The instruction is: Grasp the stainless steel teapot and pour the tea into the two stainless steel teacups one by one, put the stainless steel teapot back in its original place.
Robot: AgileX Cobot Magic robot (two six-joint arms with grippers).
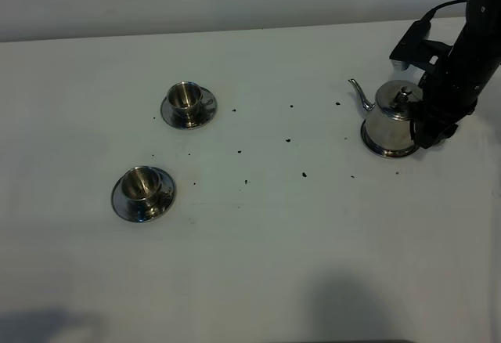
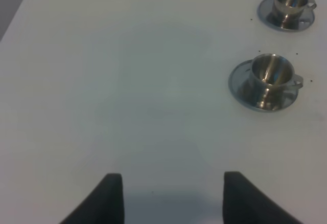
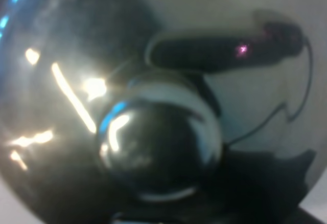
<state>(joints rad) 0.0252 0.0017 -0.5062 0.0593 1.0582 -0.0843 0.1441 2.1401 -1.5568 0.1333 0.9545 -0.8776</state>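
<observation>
Left claw (image 2: pixel 173 177) spread wide over matte white table (image 1: pixel 258 280). Near cup (image 1: pixel 142 185), far cup (image 1: pixel 186 99): small, shiny, round steel. Teapot (image 1: pixel 390 120) back right, mirror-bright, curved spout, knobbed lid. Right claw (image 1: pixel 429 125) angled down at its handle side; can't tell if pinching.

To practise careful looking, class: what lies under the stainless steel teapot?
A flat round steel disc shows under the teapot, only its rim visible. Its middle is covered by the pot.

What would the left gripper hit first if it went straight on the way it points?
Probably only the white table: the left gripper points at a bare patch of it. The nearer teacup and farther teacup sit off to one side, though depth is unclear.
</observation>
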